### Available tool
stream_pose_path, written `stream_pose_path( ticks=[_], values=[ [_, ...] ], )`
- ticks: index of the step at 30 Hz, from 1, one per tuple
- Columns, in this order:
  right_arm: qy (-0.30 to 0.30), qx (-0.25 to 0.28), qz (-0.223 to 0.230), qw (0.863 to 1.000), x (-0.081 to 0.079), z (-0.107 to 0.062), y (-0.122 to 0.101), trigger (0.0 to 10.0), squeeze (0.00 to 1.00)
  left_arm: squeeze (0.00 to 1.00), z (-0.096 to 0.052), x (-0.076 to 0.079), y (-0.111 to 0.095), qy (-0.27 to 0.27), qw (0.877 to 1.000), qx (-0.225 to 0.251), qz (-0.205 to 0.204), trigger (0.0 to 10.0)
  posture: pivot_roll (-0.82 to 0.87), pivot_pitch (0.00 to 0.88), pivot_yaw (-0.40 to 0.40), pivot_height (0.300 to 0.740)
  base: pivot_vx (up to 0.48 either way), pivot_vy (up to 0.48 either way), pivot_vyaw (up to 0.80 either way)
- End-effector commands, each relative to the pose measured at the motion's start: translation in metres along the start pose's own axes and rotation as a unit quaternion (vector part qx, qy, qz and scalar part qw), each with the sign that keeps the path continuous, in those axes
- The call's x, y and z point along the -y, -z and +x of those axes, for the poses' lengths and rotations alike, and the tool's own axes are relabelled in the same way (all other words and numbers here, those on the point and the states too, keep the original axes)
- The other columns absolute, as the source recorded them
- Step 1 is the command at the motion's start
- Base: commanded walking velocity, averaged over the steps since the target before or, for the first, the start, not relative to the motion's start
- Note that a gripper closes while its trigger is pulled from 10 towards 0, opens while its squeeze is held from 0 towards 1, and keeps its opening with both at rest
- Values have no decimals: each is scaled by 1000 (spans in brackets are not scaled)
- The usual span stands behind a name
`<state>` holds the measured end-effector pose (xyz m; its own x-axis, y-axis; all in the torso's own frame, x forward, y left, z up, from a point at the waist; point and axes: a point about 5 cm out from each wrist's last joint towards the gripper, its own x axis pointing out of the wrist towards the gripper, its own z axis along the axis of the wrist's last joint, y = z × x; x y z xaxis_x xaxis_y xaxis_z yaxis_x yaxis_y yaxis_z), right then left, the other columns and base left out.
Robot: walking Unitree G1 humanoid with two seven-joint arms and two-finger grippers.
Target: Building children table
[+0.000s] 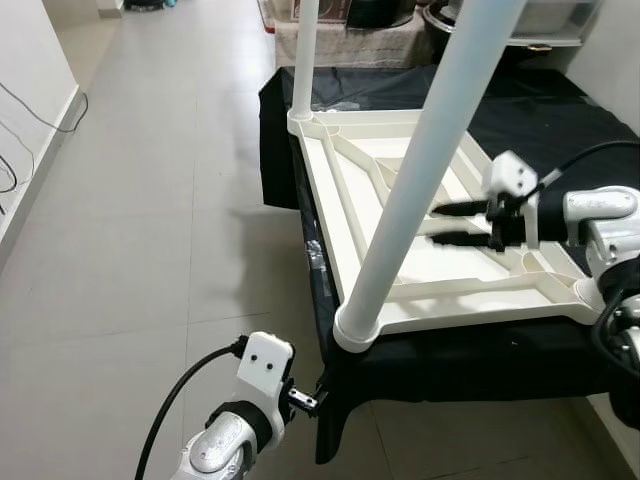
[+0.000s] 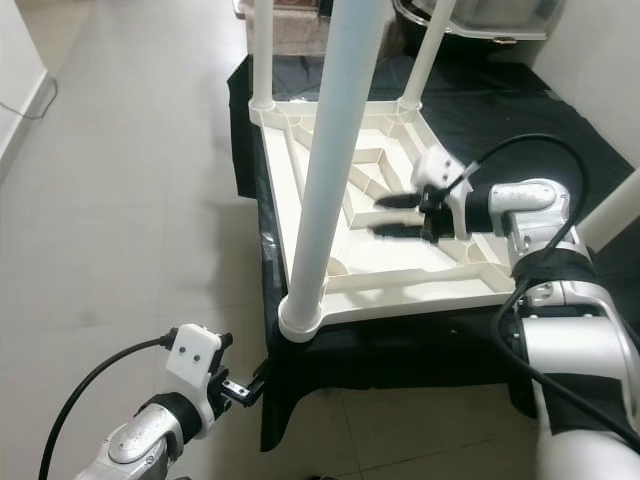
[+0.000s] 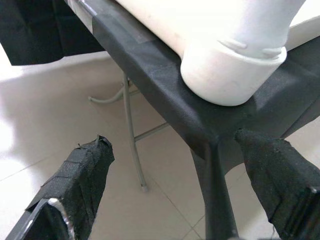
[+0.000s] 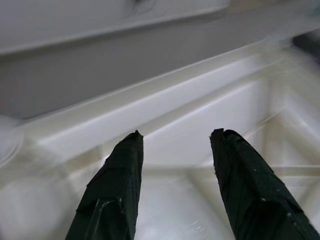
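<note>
White leg (image 1: 425, 170), top cut off

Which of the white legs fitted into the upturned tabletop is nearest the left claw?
The near-corner leg, in the socket just above the left claw; the others stand at the other corners.

I counted one white tabletop (image 2: 380, 225) lying upside down, four white legs (image 2: 335, 150) standing in it, one black-draped table (image 1: 480, 350), and my two grippers (image 1: 448, 224).
</note>
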<state>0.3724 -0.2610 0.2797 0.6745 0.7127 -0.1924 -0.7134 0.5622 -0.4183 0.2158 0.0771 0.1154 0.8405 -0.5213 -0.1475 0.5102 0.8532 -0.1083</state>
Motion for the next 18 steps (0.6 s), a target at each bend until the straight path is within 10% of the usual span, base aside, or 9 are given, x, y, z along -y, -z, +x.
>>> stream_pose_path(
  ticks=[1,3,7,10,18],
  values=[
    [32,13,16,999,2,-1,3,10000,0,0,-1,0,4,2,1000,-8,7,10000,65,108,-68,740,0,0,0],
    [172,57,69,981,5,7,13,10000,0,0,-1,-2,4,-2,1000,-4,10,10000,66,101,-66,740,0,0,0],
    [215,65,76,971,3,10,18,10000,0,0,-1,-2,4,-4,1000,-2,11,10000,67,100,-62,740,0,0,0],
    [304,129,152,931,-27,30,39,10000,0,0,-1,-4,3,-8,1000,0,15,10000,75,94,-64,740,-272,0,0],
    [337,146,197,909,-57,44,46,10000,0,0,0,-4,3,-8,1000,-2,16,10000,76,92,-62,740,-291,0,0]
  ],
)
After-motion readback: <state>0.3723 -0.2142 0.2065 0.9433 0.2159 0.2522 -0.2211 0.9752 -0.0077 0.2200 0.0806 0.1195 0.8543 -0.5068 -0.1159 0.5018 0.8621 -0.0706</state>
